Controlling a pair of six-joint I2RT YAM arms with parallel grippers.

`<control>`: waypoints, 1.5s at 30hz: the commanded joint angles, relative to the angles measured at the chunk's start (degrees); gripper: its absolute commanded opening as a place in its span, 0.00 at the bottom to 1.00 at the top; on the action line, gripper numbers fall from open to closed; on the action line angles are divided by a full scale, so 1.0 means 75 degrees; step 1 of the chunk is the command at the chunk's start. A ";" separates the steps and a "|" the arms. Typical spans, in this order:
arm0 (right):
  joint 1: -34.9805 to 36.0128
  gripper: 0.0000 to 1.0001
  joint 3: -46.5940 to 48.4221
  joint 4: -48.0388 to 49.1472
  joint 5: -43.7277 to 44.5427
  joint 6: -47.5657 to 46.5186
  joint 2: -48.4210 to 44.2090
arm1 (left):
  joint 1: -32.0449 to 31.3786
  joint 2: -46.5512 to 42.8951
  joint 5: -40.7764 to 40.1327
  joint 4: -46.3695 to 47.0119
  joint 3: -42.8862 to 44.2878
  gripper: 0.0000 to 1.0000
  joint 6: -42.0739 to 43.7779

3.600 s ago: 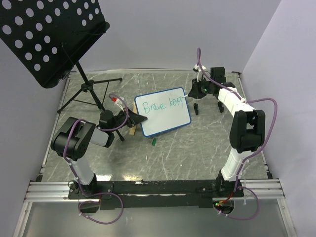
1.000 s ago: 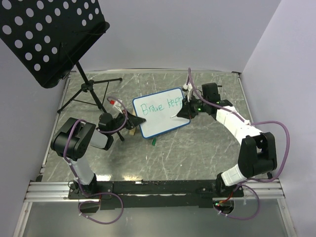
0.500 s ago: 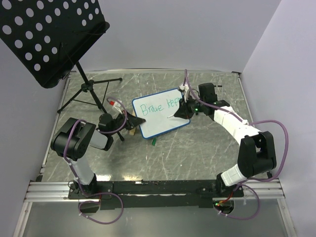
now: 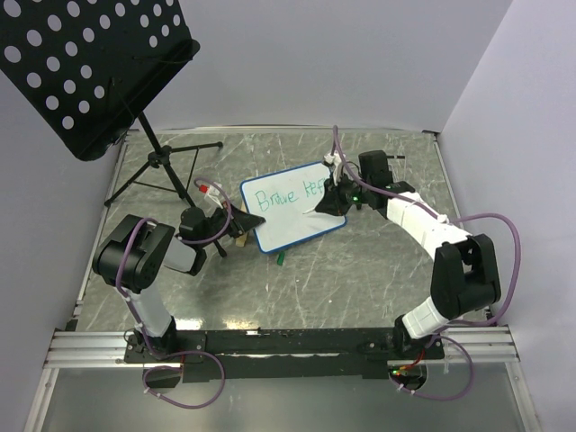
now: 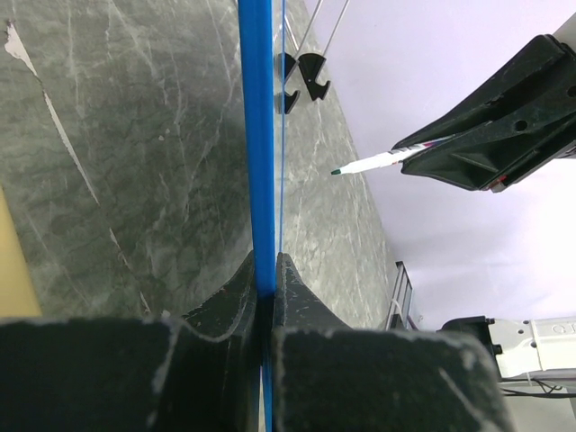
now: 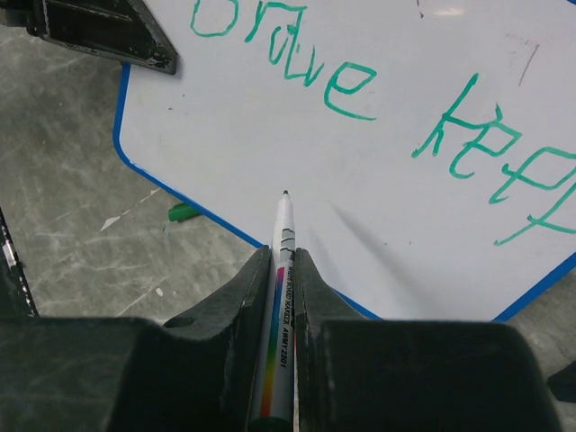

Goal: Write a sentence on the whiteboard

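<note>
The whiteboard [image 4: 292, 205] sits mid-tabletop, angled, its left edge clamped between the fingers of the left pincer [image 4: 252, 219]. The sentence [image 6: 360, 99] in green so far reads "Brave" and a second word like "kepp". The right wrist view cuts that word's last strokes at the frame edge, and from above the right arm covers its end. The right pincer [image 6: 282, 256] is closed tight on a white marker [image 6: 283, 229], whose green tip points at the blank area under "Brave".

Only the left wrist view, looking along the blue rim edge-on, shows a gap between that tip and the board's face. From there the writing cannot be seen at all. The board's left edge is lifted off the grey marble tabletop [image 4: 360, 270].

A small green cap [image 4: 281, 258] lies on the tabletop just off the board's near edge. A pale wooden block [image 4: 241, 238] sits beside the left pincer, mostly hidden. The black perforated music stand [image 4: 81, 63] rises at far left, its panel cut off by the frame.
</note>
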 commanded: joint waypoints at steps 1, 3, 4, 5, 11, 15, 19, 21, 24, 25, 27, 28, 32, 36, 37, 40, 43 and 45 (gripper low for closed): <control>0.0183 0.00 0.0335 0.0371 0.0110 0.0027 0.0066 | -0.0035 -0.0159 0.0003 0.2352 -0.0033 0.01 0.0038; 0.0253 0.00 0.0370 0.0359 0.0170 0.0015 0.0101 | -0.0035 -0.0124 0.0026 0.2422 -0.0022 0.01 0.0003; 0.0288 0.00 0.0371 0.0359 0.0274 0.0003 0.0125 | -0.0035 -0.0123 0.0026 0.2422 -0.0010 0.01 -0.0009; 0.0300 0.00 0.0347 0.0371 0.0333 -0.0008 0.0136 | -0.0035 -0.0135 0.0014 0.2411 -0.0022 0.01 -0.0009; 0.0324 0.00 0.0441 0.0312 0.0755 -0.0032 0.0406 | -0.0058 -0.0194 0.0014 0.2399 -0.0069 0.01 0.0014; 0.0324 0.00 0.0558 0.0336 0.0826 -0.0020 0.0558 | -0.0058 -0.0159 0.0037 0.2446 -0.0057 0.01 0.0002; 0.0335 0.00 0.0722 0.0278 0.0873 -0.0020 0.0792 | -0.0070 -0.0147 0.0084 0.2492 -0.0057 0.01 -0.0009; 0.0324 0.00 0.0828 0.0265 0.0861 0.0003 0.0898 | -0.0082 -0.0147 0.0096 0.2516 -0.0080 0.01 -0.0009; 0.0370 0.00 0.0898 0.0266 0.0838 0.0027 0.1050 | -0.0082 -0.0159 0.0073 0.2504 -0.0104 0.01 0.0002; 0.0405 0.00 0.0910 0.0265 0.0838 0.0015 0.1039 | -0.0082 -0.0159 0.0096 0.2516 -0.0115 0.01 0.0002; 0.0452 0.00 0.0898 0.0289 0.0791 0.0015 0.1027 | -0.0082 -0.0147 0.0085 0.2528 -0.0104 0.01 0.0003; 0.0453 0.00 0.0898 0.0277 0.0745 0.0015 0.1027 | -0.0082 -0.0135 0.0108 0.2539 -0.0104 0.01 -0.0009; 0.0523 0.00 0.0921 0.0242 0.0604 0.0003 0.1027 | -0.0093 -0.0077 0.0120 0.2622 -0.0069 0.01 -0.0056; 0.0581 0.00 0.0921 0.0125 0.0533 -0.0079 0.1039 | -0.0093 -0.0112 0.0096 0.2575 -0.0080 0.01 -0.0010; 0.0582 0.00 0.0933 0.0078 0.0487 -0.0102 0.1039 | -0.0093 -0.0123 0.0096 0.2551 -0.0080 0.01 -0.0009; 0.0582 0.00 0.0898 -0.0074 0.0509 -0.0207 0.1004 | -0.0093 -0.0147 0.0096 0.2504 -0.0080 0.01 0.0026; 0.0570 0.00 0.0840 -0.0250 0.0603 -0.0359 0.0957 | -0.0093 -0.0158 0.0096 0.2504 -0.0080 0.01 0.0026; 0.0570 0.00 0.0781 -0.0320 0.0662 -0.0407 0.0887 | -0.0093 -0.0170 0.0096 0.2493 -0.0080 0.01 0.0038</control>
